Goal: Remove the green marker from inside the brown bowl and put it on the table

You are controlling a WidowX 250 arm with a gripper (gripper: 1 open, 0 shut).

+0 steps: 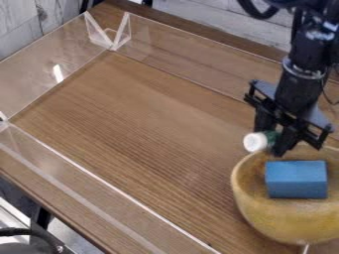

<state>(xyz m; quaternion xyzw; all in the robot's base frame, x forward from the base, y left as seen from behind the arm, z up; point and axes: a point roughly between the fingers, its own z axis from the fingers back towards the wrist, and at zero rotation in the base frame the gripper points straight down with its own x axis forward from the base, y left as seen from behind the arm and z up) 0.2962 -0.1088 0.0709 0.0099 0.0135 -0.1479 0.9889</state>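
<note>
The gripper (269, 133), nearly closed, grips the marker (257, 144) above the far rim of the bowl (298, 220), which holds a blue block (295, 180). The arm (303, 72) rises beyond the bowl; bare table (126, 129) stretches to the bowl's left.

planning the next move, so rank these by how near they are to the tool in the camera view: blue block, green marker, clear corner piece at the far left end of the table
1. green marker, at the tool, by the bowl's upper left rim
2. blue block, below the tool, inside the bowl
3. clear corner piece, far off at the upper left
</note>
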